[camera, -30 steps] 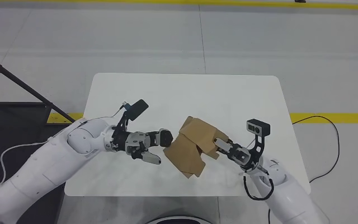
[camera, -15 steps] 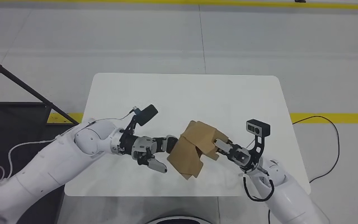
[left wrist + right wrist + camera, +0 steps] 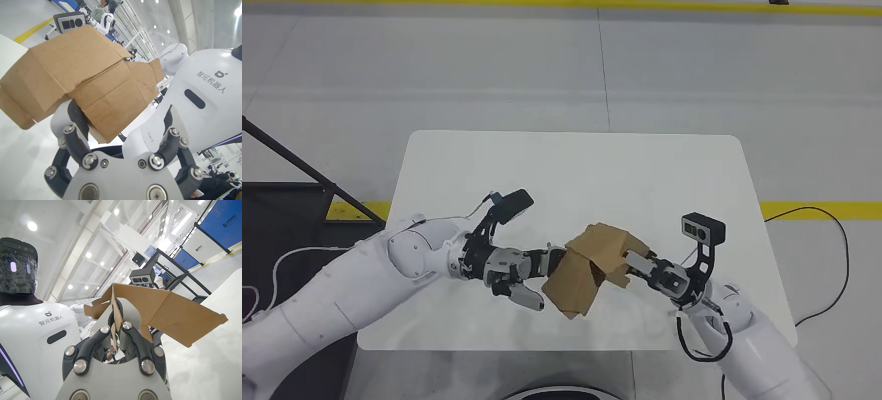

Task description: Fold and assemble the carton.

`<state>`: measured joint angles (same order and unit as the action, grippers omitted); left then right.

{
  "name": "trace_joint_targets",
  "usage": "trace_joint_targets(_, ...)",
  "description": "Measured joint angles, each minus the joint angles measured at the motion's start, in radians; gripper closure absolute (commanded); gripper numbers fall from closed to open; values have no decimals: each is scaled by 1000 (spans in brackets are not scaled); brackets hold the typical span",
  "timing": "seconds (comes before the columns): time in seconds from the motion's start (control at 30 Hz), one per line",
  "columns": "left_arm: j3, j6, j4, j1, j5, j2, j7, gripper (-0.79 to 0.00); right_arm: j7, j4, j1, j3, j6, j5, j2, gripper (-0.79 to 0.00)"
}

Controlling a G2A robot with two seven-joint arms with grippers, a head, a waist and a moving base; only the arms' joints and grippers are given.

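While the left pincer (image 3: 540,277) stands spread with one finger against its left flap, the carton (image 3: 590,265) is held half-open over the counter (image 3: 642,180), near middle; right pincer (image 3: 632,268) clamped on its right panel. Flaps loose, no box shape yet: assembly judged barely begun.
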<state>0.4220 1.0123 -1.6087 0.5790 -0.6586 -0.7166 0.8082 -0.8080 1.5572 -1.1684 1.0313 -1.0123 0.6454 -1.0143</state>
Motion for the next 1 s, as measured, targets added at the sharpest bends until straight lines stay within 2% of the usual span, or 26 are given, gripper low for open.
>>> trace_joint_targets(0.2,2,0,33,-10,-68,-3,0,-785,0,4,-3,2,0,-18,2,0)
trace_joint_targets(0.4,74,0,44,29,-147,-6,0,-785,0,-6,-3,1,0,-31,3,0)
trace_joint_targets(0.6,128,0,29,76,-141,-12,0,-785,0,-16,3,-8,0,-48,3,0)
trace_joint_targets(1.0,158,0,39,101,-178,-32,0,-785,0,-2,10,-22,0,-54,4,0)
